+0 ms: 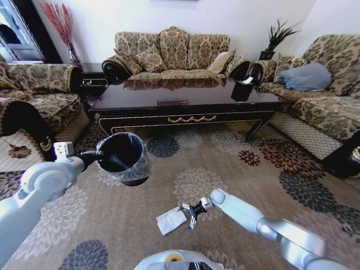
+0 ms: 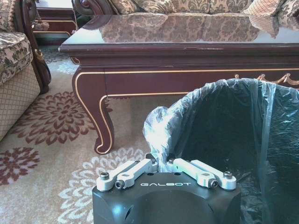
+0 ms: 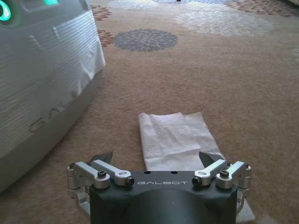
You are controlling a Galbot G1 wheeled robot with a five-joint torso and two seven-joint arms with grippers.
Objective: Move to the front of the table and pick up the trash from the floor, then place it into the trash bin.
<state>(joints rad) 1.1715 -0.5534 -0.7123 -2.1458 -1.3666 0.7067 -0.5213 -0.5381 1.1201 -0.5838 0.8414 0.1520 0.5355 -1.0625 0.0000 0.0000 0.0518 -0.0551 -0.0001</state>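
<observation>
You are looking at a living room in a home. At the top middle of the head view there is a big sofa with a leafy pattern and soft cushions, with more sofas like it at the left and right edges, all set around a long shiny dark table with gold trim. A tan carpet with big round flowers covers the floor, a green plant stands at the upper right, and tall red stems stand at the upper left.
</observation>
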